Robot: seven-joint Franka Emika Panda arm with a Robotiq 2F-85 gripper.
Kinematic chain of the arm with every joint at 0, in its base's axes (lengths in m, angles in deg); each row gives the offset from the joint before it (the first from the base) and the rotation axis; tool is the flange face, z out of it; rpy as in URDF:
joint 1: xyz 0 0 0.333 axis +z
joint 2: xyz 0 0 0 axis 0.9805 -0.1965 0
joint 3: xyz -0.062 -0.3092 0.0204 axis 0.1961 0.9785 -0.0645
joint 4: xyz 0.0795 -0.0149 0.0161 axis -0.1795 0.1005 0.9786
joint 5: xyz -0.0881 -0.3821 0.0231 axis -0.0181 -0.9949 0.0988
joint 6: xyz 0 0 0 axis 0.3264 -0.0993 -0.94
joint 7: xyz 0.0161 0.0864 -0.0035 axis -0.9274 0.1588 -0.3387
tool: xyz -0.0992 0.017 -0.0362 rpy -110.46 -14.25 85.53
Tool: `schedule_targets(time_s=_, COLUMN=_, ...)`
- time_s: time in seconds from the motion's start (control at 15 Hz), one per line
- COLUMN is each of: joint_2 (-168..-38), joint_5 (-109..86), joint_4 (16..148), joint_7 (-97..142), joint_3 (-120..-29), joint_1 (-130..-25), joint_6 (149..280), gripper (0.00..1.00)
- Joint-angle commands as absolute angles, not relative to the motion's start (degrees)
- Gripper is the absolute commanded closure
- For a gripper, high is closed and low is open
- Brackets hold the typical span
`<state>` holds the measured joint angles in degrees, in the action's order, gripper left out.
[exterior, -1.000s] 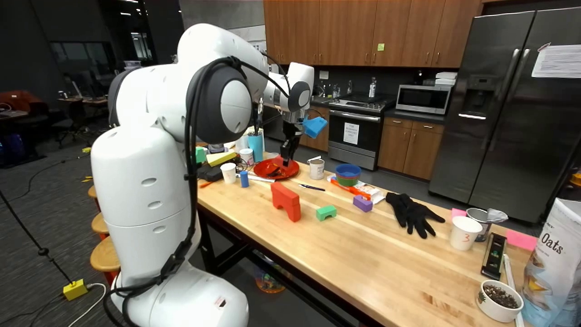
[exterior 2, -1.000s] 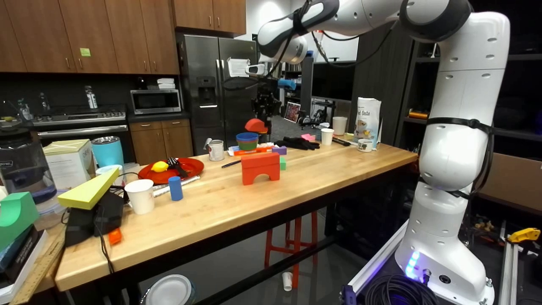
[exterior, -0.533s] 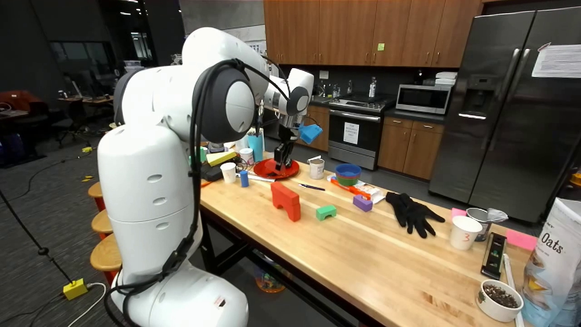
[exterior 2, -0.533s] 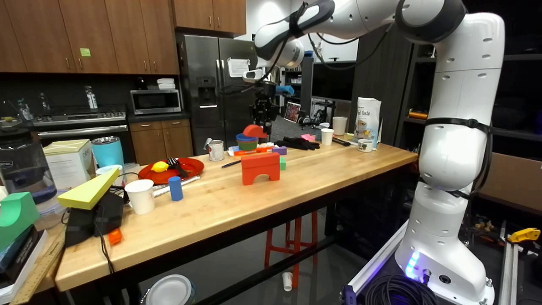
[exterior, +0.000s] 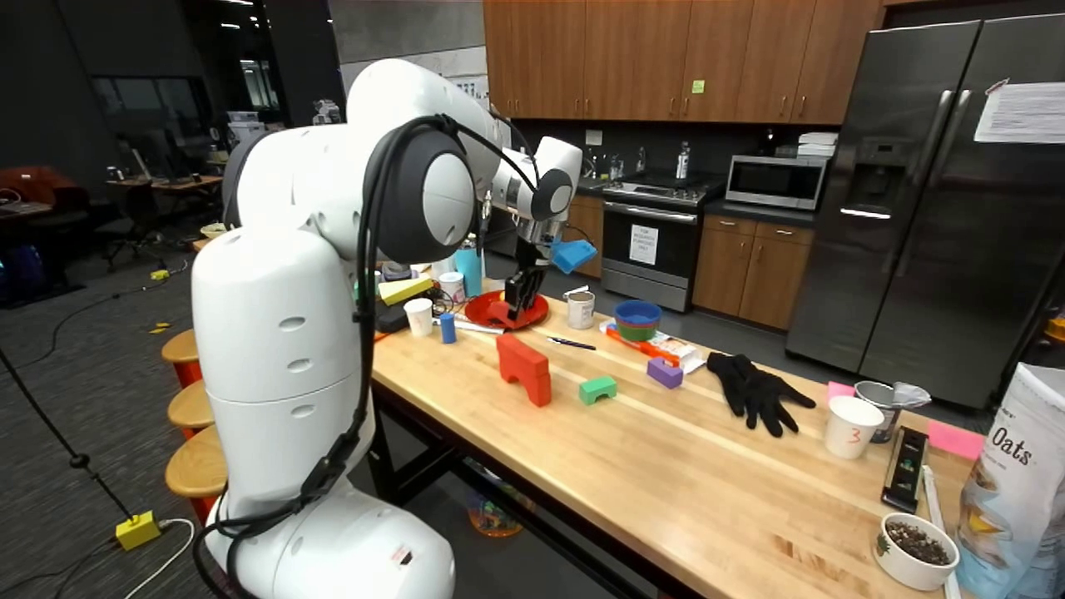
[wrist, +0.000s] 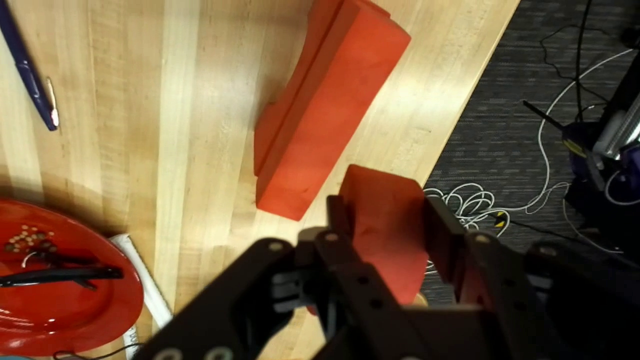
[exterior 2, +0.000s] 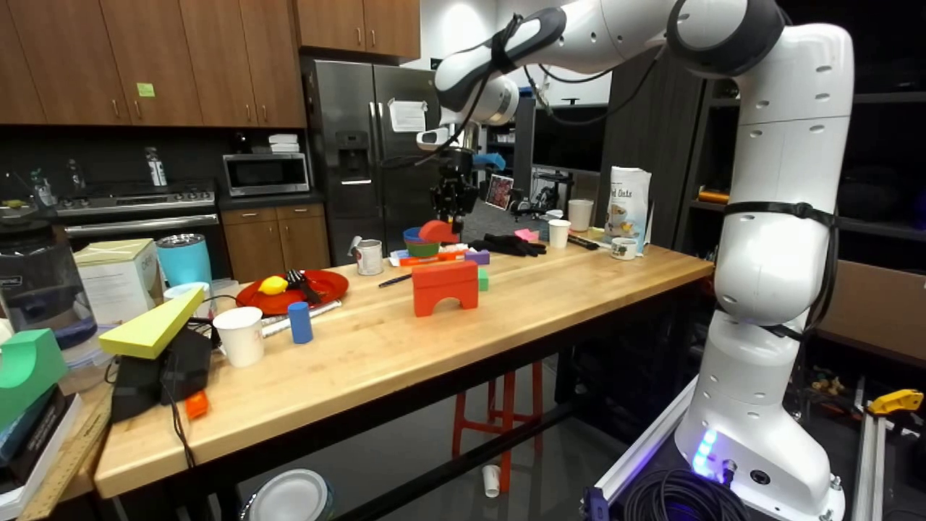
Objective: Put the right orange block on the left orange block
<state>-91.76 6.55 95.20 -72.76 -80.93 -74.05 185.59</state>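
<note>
Plate [exterior: 476, 308] and small orange block [exterior: 499, 314] are almost the same red in an exterior view, so I can't tell well where the block stops. The black claw [exterior: 517, 309] also covers some of the plate from there. In an exterior view the small orange block, with its round top, hides part of the stacked bowls [exterior 2: 422, 250]. The big orange block [exterior 2: 445, 289] hides part of the green block [exterior 2: 483, 278] behind it. In the wrist view, the top edge cuts off the far end of the big orange block. The left edge cuts off the plate and a black handle [wrist: 75, 274] lying on it, and the pen [wrist: 30, 75] loses its end too. A line runs along the big orange block, and I can't tell if it is two pieces.

The claw is squeezed on the small orange block. Its two fingers [wrist: 338, 216] press on both sides, only as far apart as the block is wide. The small orange block hangs in the air, apart from the big orange block, which stands on the table [exterior: 666, 466], arch side down. I can't tell how much higher it is.
</note>
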Motion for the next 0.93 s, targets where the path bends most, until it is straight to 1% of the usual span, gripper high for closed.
schedule_targets(time_s=0.0, joint_2=-92.73, joint_5=6.17, joint_4=94.30, joint_7=-70.74, joint_3=-81.66, joint_1=-75.19, joint_6=184.31, gripper=0.84)
schedule_targets(time_s=0.87, joint_2=-95.73, joint_5=6.31, joint_4=94.06, joint_7=-67.57, joint_3=-82.25, joint_1=-75.61, joint_6=182.14, gripper=0.84)
